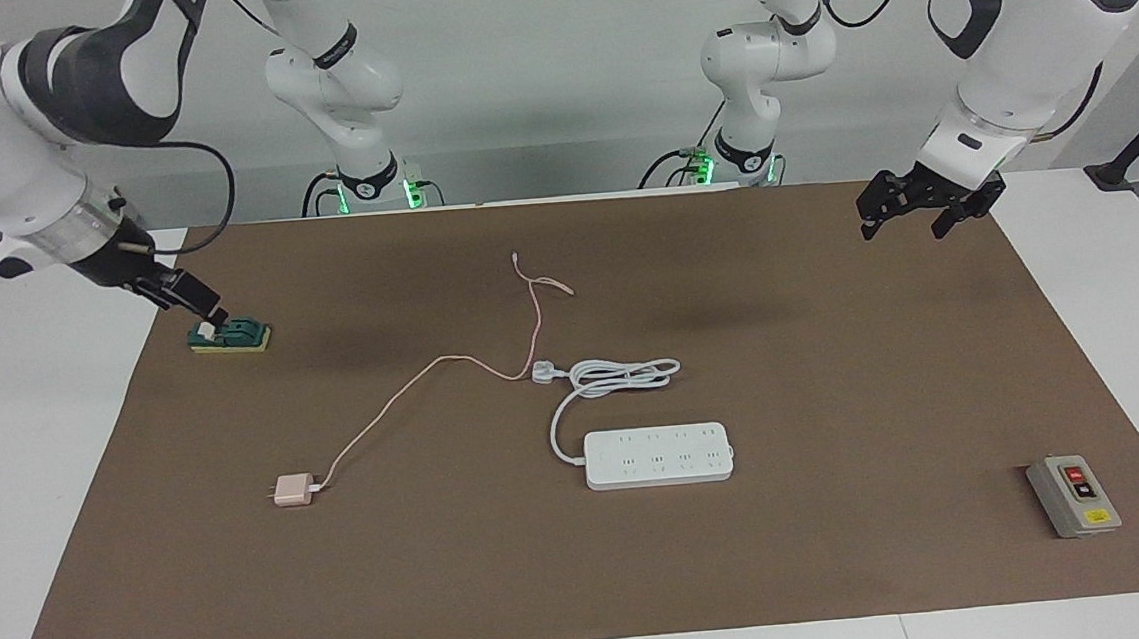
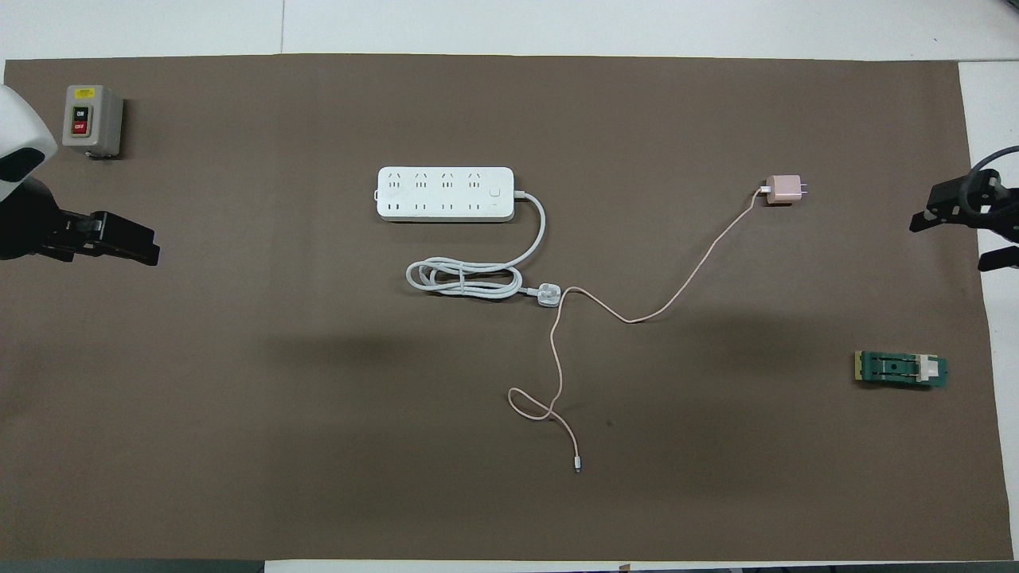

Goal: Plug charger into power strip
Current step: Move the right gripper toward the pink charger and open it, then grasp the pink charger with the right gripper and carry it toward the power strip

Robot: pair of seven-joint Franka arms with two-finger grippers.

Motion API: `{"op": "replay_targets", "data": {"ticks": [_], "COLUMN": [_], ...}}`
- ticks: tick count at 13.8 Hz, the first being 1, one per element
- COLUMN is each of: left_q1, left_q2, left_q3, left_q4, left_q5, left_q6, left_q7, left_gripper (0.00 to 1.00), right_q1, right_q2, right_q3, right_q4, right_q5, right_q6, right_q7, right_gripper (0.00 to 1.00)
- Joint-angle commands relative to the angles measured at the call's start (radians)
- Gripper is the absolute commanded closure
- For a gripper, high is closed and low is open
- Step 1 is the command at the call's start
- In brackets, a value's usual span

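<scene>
The charger (image 1: 291,490) sits flat on the brown mat (image 1: 847,561), toward the right arm's end of the table and well apart from the power strip (image 1: 658,455). Its prongs point at the mat's short edge on that side, away from the strip, and its thin pink cable (image 1: 404,391) trails back toward the robots. So it needs turning round before it can go in, I'd say.

The right gripper (image 1: 196,306) is the closer one, hanging with its fingers apart high over the middle part of the mat's short edge at its own end, well clear of a small green block (image 1: 230,335); the charger lies farther out from the robots than that. The left gripper (image 1: 913,213) waits with its fingers apart over the mat near the middle of its short edge at the other end.

The strip's long axis runs along the table's length, sockets up, with its white cord (image 1: 614,377) coiled just beside it.

Writing? The grey switch box (image 2: 91,119) shows ON and OFF buttons. Nothing else legible.
</scene>
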Motion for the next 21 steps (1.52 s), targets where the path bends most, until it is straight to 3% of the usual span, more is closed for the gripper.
{"op": "replay_targets", "data": {"ticks": [1, 4, 6, 9, 14, 16, 19, 21], "left_q1": [-0.005, -0.004, -0.013, -0.025, -0.038, -0.028, -0.024, 0.005], "left_q2": [-0.011, -0.011, -0.011, -0.011, -0.021, 0.001, 0.061, 0.119], "left_q3": [0.008, 0.008, 0.008, 0.007, -0.002, -0.001, -0.002, -0.001], "left_q4": [-0.027, -0.027, -0.025, -0.002, -0.038, -0.044, -0.045, -0.044], "left_q5": [-0.012, -0.012, -0.01, -0.002, -0.013, -0.16, -0.283, -0.443], "left_q6": [0.039, 0.044, 0.042, 0.045, 0.048, 0.1, 0.101, 0.111], "left_q7": [0.003, 0.003, 0.001, 0.005, 0.015, 0.023, 0.024, 0.026], "left_gripper": [0.0, 0.0, 0.0, 0.0, 0.0, 0.0, 0.0, 0.0], "right_q1": [-0.023, -0.044, -0.052, -0.05, -0.043, -0.029, -0.024, -0.024], "right_q2": [0.103, 0.229, 0.33, 0.407, 0.588, 0.611, 0.644, 0.658], "right_q3": [-0.006, -0.025, -0.037, -0.045, -0.043, -0.043, -0.042, -0.039], "right_q4": [0.035, 0.102, 0.169, 0.185, 0.312, 0.331, 0.345, 0.354], "right_q5": [0.131, 0.266, 0.295, 0.351, 0.38, 0.377, 0.391, 0.4], "right_q6": [0.039, 0.045, 0.031, 0.04, 0.016, 0.016, 0.036, 0.059], "right_q7": [0.163, 0.275, 0.277, 0.309, 0.387, 0.457, 0.462, 0.464], "right_gripper": [0.0, 0.0, 0.0, 0.0, 0.0, 0.0, 0.0, 0.0]}}
